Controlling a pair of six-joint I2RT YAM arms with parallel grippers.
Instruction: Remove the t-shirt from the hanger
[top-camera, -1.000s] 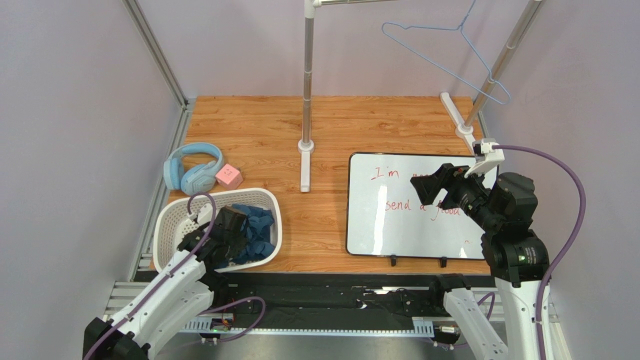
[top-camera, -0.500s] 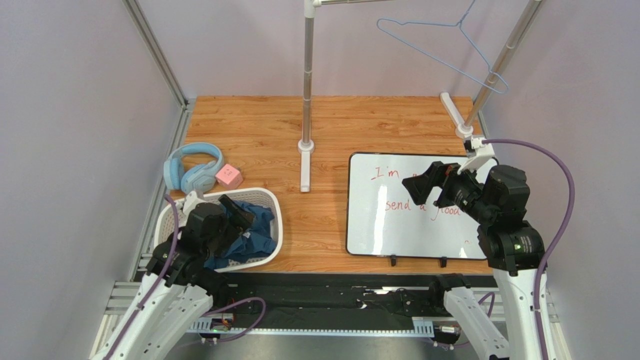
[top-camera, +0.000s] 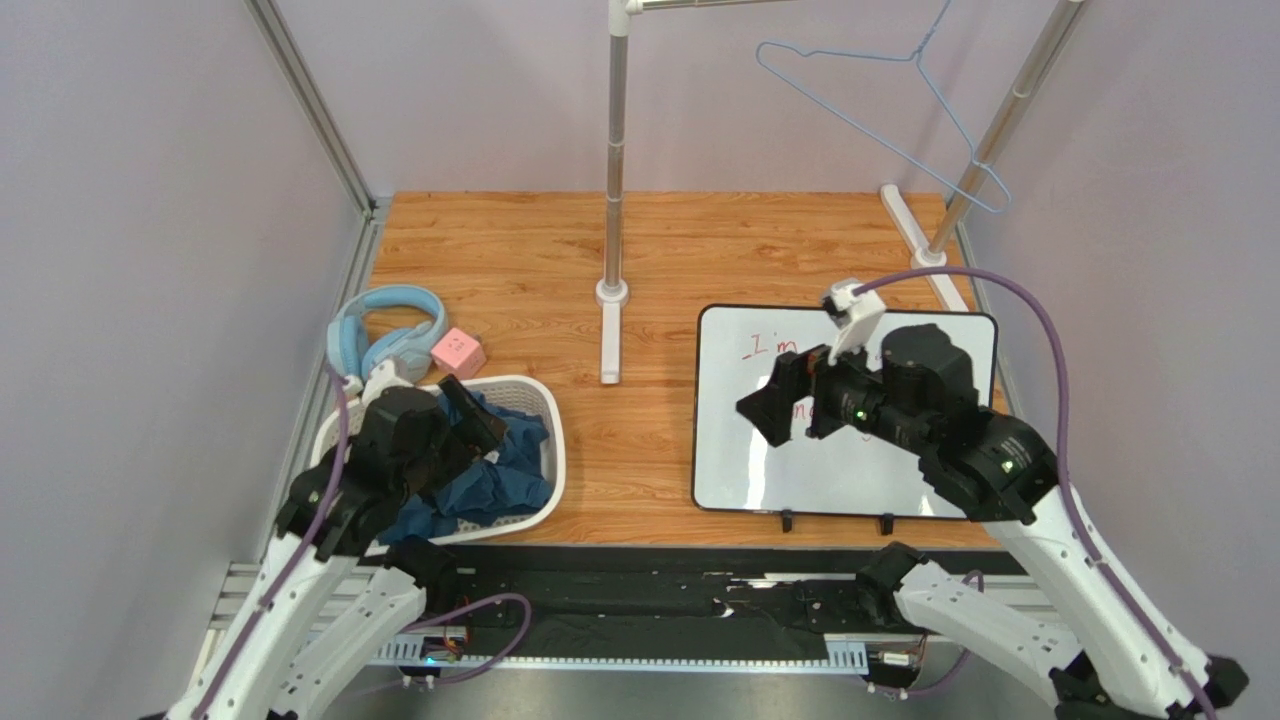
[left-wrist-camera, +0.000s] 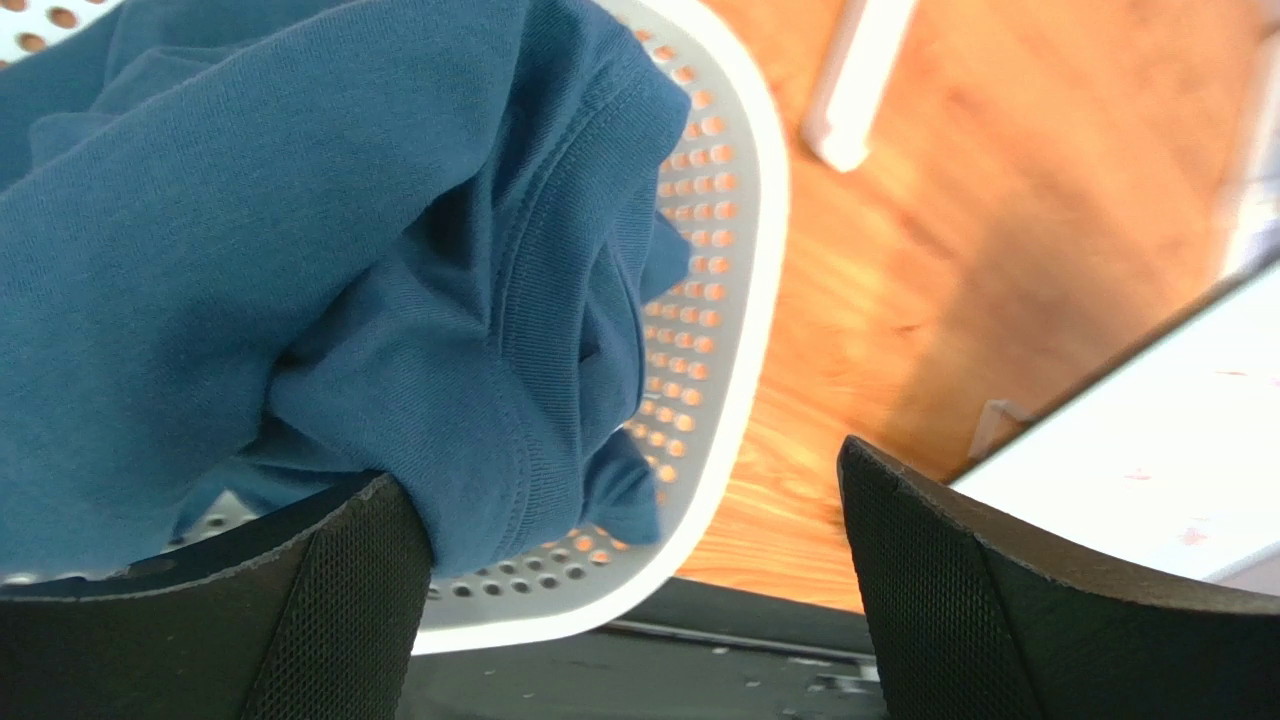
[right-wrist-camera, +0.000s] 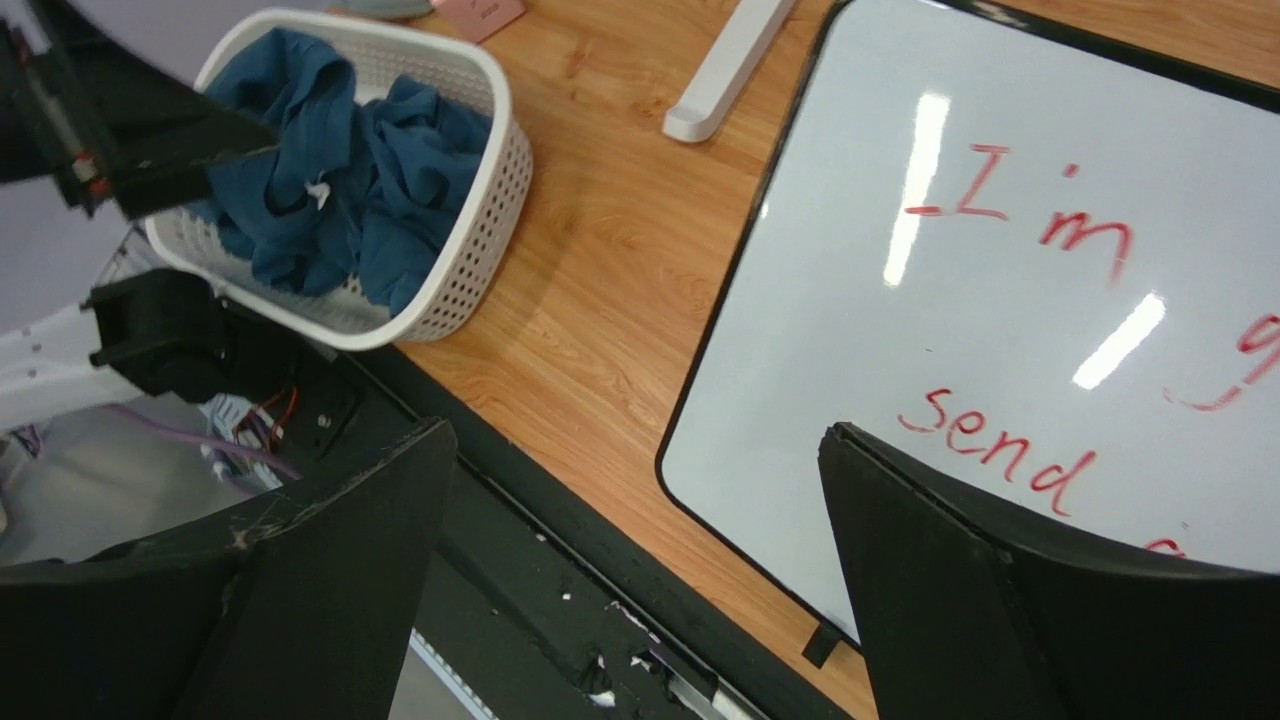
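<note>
Left fingers (left-wrist-camera: 323, 608) apart, t-shirt (left-wrist-camera: 226, 225) within basket rim (left-wrist-camera: 760, 285)

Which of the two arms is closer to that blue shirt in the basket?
Left. The left arm reaches over the basket, jaws open just above the t-shirt. The right arm hovers over the whiteboard, across the table from it.

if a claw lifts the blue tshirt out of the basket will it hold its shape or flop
Probably floppy: the t-shirt lies bunched in soft folds in the basket, so from one pinch it should sag and trail. Likely light, since the knit looks thin. Its matte weave seems unlikely to slip.
</note>
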